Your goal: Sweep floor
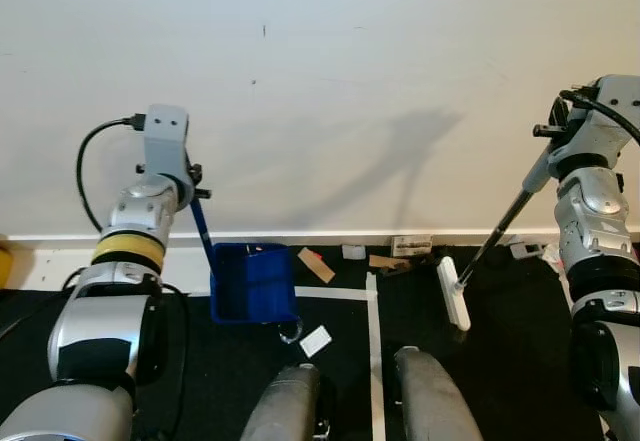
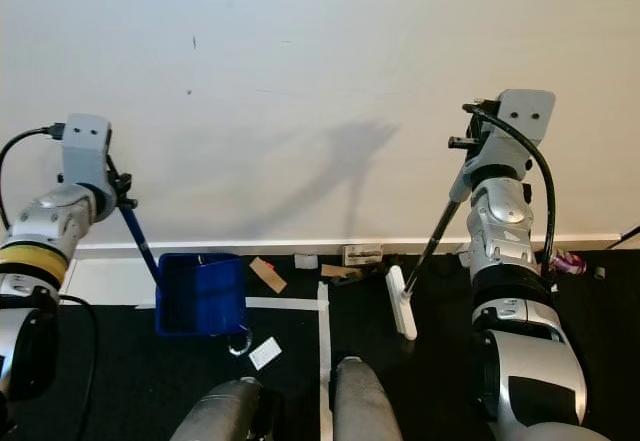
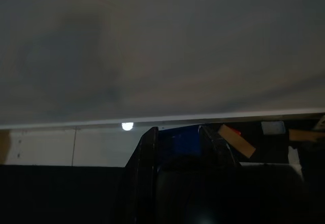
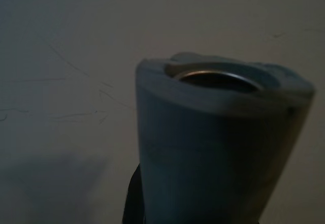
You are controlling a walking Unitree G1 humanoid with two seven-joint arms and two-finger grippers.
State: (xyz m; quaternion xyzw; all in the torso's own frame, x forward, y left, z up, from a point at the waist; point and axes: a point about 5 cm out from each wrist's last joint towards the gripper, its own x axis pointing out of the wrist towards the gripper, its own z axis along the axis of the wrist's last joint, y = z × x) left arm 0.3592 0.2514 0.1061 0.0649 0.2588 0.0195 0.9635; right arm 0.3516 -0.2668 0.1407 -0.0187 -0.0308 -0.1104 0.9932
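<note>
A blue dustpan (image 1: 252,281) stands on the black floor against the skirting, its thin blue handle (image 1: 202,229) rising to my left gripper (image 1: 195,193), which is shut on it. My right gripper (image 1: 548,156) is raised on the right and shut on the dark broom handle (image 1: 498,231). That handle slants down to the white broom head (image 1: 453,293), which rests on the floor right of the tape line. In the right wrist view the handle's grey-blue tube end (image 4: 218,132) sits close to the lens. Scraps lie along the wall: a brown card piece (image 1: 315,264), a white paper (image 1: 315,340) and small bits (image 1: 388,261).
A white wall (image 1: 320,81) closes the scene just ahead. White tape lines (image 1: 375,341) cross the black floor. My two grey legs (image 1: 290,401) show at the bottom. More small litter (image 2: 565,259) lies by the wall at the far right.
</note>
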